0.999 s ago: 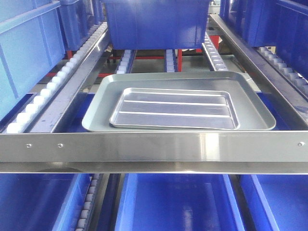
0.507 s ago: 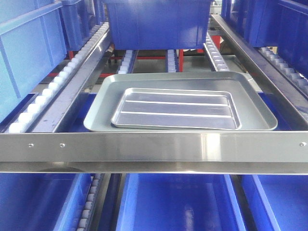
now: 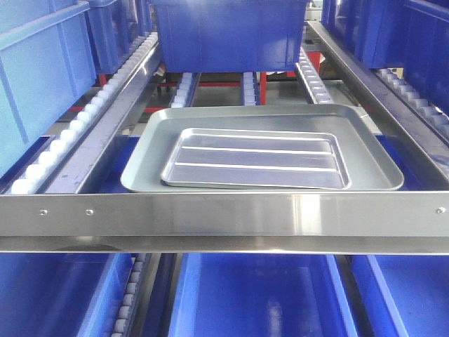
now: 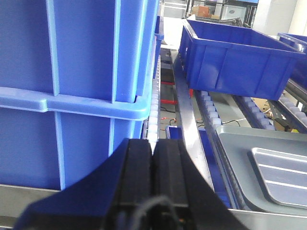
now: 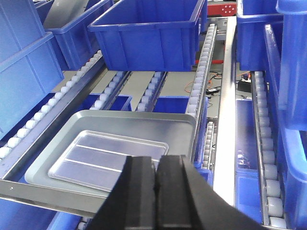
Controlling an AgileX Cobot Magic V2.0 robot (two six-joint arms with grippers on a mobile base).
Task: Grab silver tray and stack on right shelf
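silver tray (image 3: 256,159) sits flat inside the bigger grey tray (image 3: 372,158), on the roller shelf (image 3: 224,214) just behind its steel front rail. Blue bin (image 3: 228,31) further back on the rollers. Left gripper (image 4: 152,158) jaws pressed together, empty, next to a blue crate (image 4: 72,72). Right gripper (image 5: 157,175) also closed, holding nothing, out in front of the trays.

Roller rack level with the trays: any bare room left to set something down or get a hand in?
Front is crowded: the grey tray, with the silver tray nested in it, spans nearly rail to rail behind the front rail. Free patch: bare roller tracks between the grey tray's back edge and the blue bin. Both grippers, left and right, are shut and empty.
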